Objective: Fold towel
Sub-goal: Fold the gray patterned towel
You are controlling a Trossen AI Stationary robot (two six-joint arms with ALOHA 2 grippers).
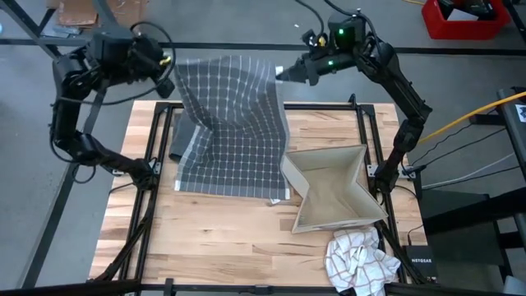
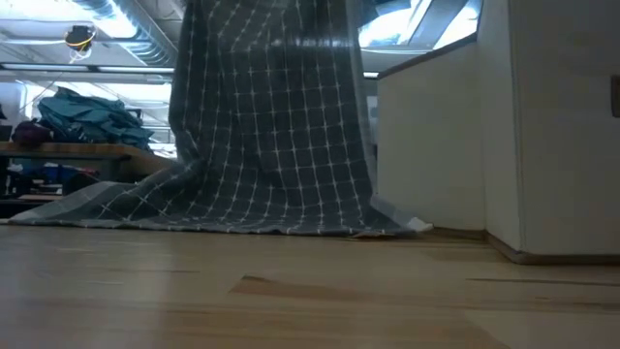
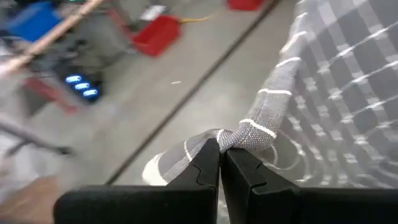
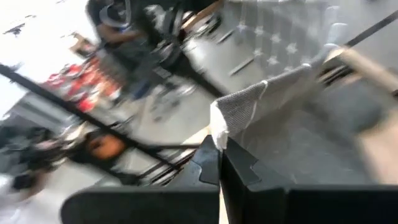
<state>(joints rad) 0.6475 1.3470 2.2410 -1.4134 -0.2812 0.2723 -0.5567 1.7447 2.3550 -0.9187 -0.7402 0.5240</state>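
A dark grey towel with a white grid [image 1: 234, 123] hangs from both grippers above the table's far edge; its lower half [image 2: 232, 208] lies spread on the wooden table. My left gripper [image 1: 168, 66] is shut on the towel's far left corner. My right gripper [image 1: 283, 72] is shut on the far right corner. In the low view the towel drapes down like a curtain onto the wood, and both grippers are above that picture. My left gripper pinches the towel's bunched corner [image 3: 239, 138] between its two fingers [image 3: 205, 168]. The cloth runs off to one side of the fingers and hangs down, its lower part on the table. My right gripper pinches the other corner [image 4: 233, 112] between its two fingers. The cloth stands out past the fingertips and spans toward the left gripper.
A beige fabric box [image 1: 333, 185] stands on the table's right side beside the towel's right edge. A crumpled white checked cloth [image 1: 357, 259] lies at the near right corner. Bare wood [image 1: 222, 238] fills the near left part.
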